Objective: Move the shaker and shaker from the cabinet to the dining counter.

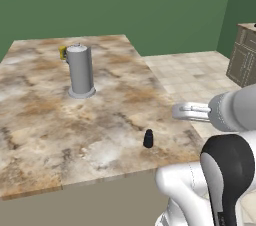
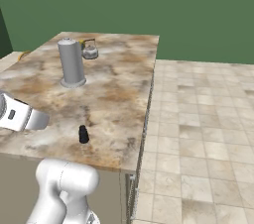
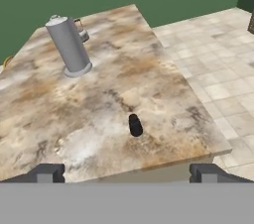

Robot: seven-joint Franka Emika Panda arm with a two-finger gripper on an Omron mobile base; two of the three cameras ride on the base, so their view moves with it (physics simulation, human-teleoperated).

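Note:
One tiny black shaker (image 1: 148, 139) (image 2: 83, 134) (image 3: 134, 125) stands upright on the dining counter (image 1: 45, 120) (image 2: 116, 94) (image 3: 99, 94), a marbled brown and beige slab, close to its near edge. My gripper (image 3: 128, 174) hovers above and just short of that edge, pulled back from the shaker. It is open, and nothing sits between its dark fingertips (image 3: 47, 173). The white hand (image 1: 192, 111) (image 2: 22, 115) points toward the counter. The cabinet is partly in view.
A tall grey metal cylinder (image 1: 80, 71) (image 2: 72, 63) (image 3: 68, 45) stands farther back on the counter. Behind it sits a small kettle (image 2: 90, 49). Tiled floor (image 2: 198, 119) lies to the right, and a grey-brown floor cabinet (image 1: 243, 55) stands at the far right.

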